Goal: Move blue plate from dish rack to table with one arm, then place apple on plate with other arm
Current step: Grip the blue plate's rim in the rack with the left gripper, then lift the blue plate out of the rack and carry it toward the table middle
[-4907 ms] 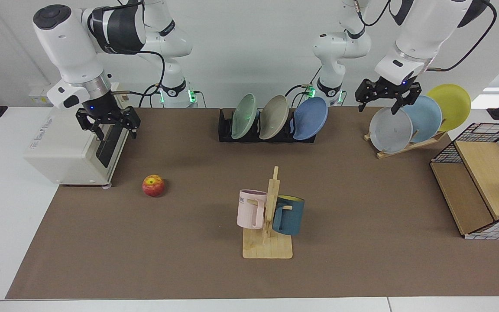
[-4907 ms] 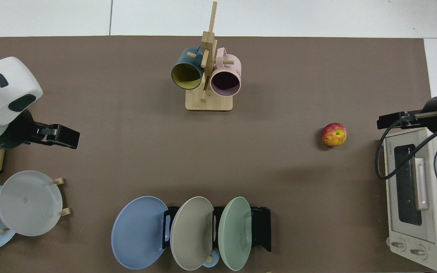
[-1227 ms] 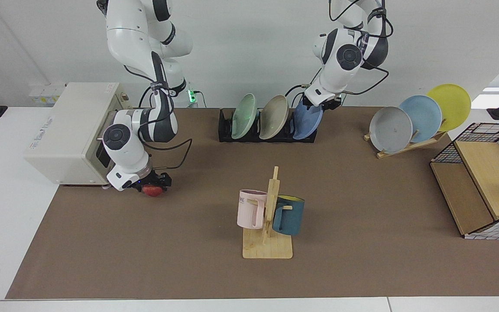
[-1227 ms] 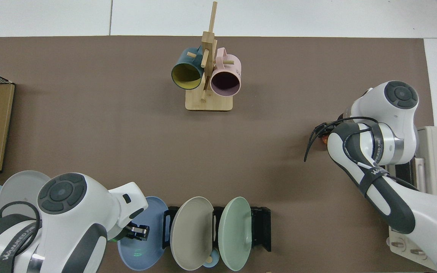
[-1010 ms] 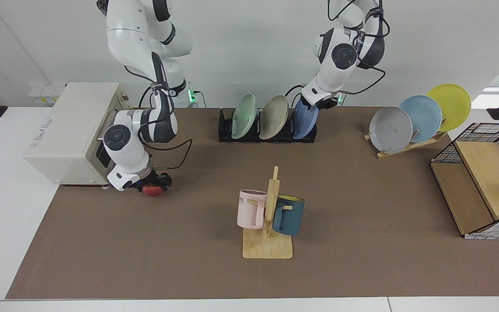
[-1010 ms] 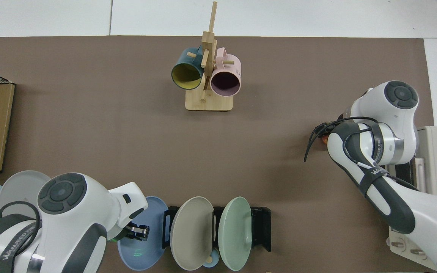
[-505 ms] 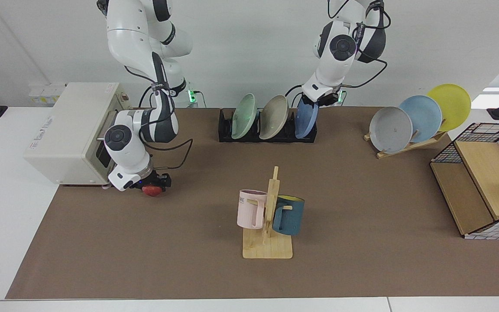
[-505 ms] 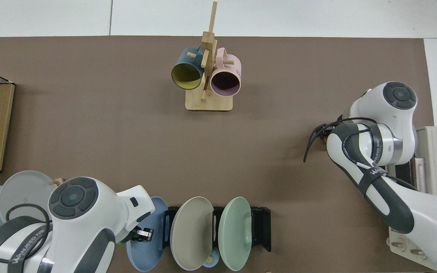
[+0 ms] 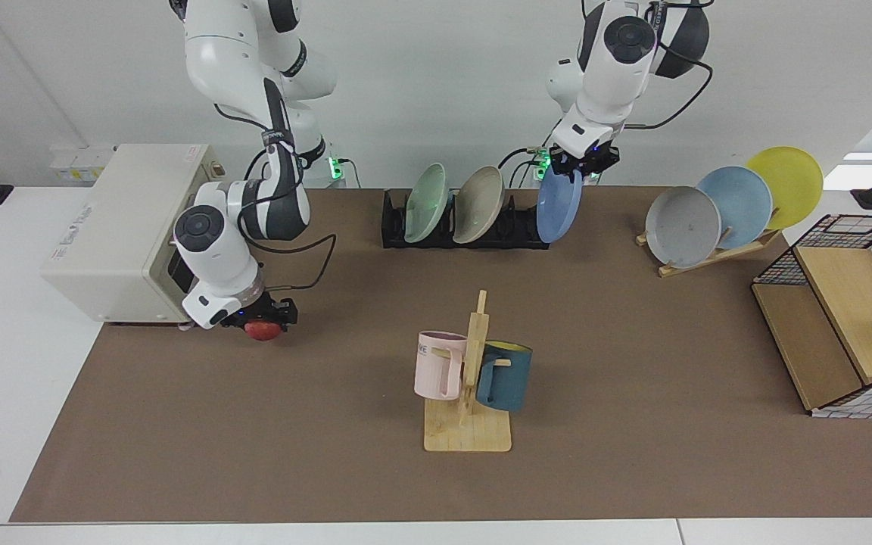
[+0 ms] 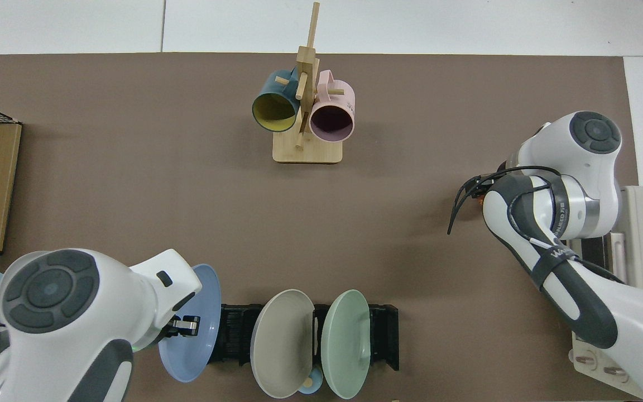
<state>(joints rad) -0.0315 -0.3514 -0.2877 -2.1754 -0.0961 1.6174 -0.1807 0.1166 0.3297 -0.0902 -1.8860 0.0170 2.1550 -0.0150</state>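
My left gripper (image 9: pixel 583 162) is shut on the top rim of the blue plate (image 9: pixel 559 206), which hangs on edge just past the right end of the black dish rack (image 9: pixel 394 225), out of its slot. From above, the blue plate (image 10: pixel 192 329) is beside the rack's bare end slots (image 10: pixel 236 334), with the left gripper (image 10: pixel 183 325) at its rim. Low over the brown mat of the table (image 9: pixel 633 363), my right gripper (image 9: pixel 260 324) is shut on the red apple (image 9: pixel 262 330) in front of the toaster oven. In the top view the right arm hides the apple.
A green plate (image 9: pixel 427 203) and a beige plate (image 9: pixel 479 204) stay in the rack. A wooden stand (image 9: pixel 708 253) holds grey, pale blue and yellow plates. A mug tree (image 9: pixel 470 378) stands mid-mat. A toaster oven (image 9: pixel 114 235) and a wire shelf (image 9: pixel 845 318) flank the mat.
The left arm has lifted the blue plate out of the rack's end slot and carried it just past the rack's end. The right gripper has come down and shut on the apple.
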